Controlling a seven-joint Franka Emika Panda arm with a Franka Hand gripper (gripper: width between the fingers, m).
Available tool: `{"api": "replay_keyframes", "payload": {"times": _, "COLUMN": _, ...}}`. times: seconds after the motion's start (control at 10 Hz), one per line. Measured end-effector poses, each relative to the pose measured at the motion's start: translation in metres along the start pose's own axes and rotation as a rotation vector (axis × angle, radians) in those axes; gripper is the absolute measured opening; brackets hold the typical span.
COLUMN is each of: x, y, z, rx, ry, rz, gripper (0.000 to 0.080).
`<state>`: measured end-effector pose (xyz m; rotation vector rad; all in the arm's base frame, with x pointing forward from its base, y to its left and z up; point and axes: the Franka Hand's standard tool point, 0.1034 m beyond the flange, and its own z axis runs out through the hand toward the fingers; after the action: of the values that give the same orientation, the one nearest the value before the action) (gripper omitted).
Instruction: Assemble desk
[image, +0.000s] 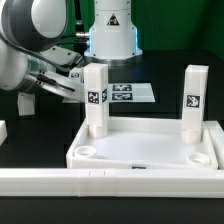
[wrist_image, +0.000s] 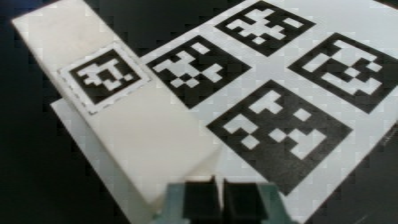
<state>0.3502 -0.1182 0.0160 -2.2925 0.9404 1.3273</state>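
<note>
Exterior view. Shows the claw (image: 74, 89) low and tilted at the end of the grey arm (image: 25, 55), at the exterior view's left. Finds one leg (image: 95, 98) just beside the claw, toward the exterior view's right — upright in a corner socket of the desk top (image: 150, 150), tag facing the camera. Cannot tell here whether claw and leg touch, nor how the fingers stand. Places the desk top, a wide rimmed tray, lower than the claw and stretching away from it. Puts a second leg (image: 195, 98) well apart from the claw, upright at the tray's other back corner. Sets the marker board (image: 128, 92) flat on the dark table (image: 40, 140) beyond the claw and the near leg, and the long white rail (image: 110, 180) past the tray's front rim, farther from the claw.

Wrist view. Shows the claw (wrist_image: 217, 188) with its two fingers (wrist_image: 196, 205) pressed together, only a thin dark seam between them, nothing pinched. Finds a white leg (wrist_image: 134, 130) stretching away from just ahead of the fingertips — its tag (wrist_image: 105, 74) toward the end far from the claw. Cannot tell whether the fingertips touch it. Sets the marker board (wrist_image: 285, 90), four tags showing, beyond the claw and just beside that leg.
</note>
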Motion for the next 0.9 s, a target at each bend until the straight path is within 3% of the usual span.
{"api": "replay_keyframes", "payload": {"times": 0.2, "x": 0.002, "y": 0.000, "z": -0.006, "rx": 0.005, "ry": 0.009, "rz": -0.005, "gripper": 0.0002}}
{"api": "replay_keyframes", "payload": {"times": 0.5, "x": 0.006, "y": -0.010, "z": -0.028, "rx": 0.008, "ry": 0.035, "rz": -0.025, "gripper": 0.0001}}
{"api": "replay_keyframes", "payload": {"times": 0.8, "x": 0.005, "y": -0.011, "z": -0.030, "rx": 0.009, "ry": 0.022, "rz": -0.025, "gripper": 0.0030}}
{"api": "replay_keyframes", "payload": {"times": 0.9, "x": 0.005, "y": -0.011, "z": -0.030, "rx": 0.009, "ry": 0.022, "rz": -0.025, "gripper": 0.0209}}
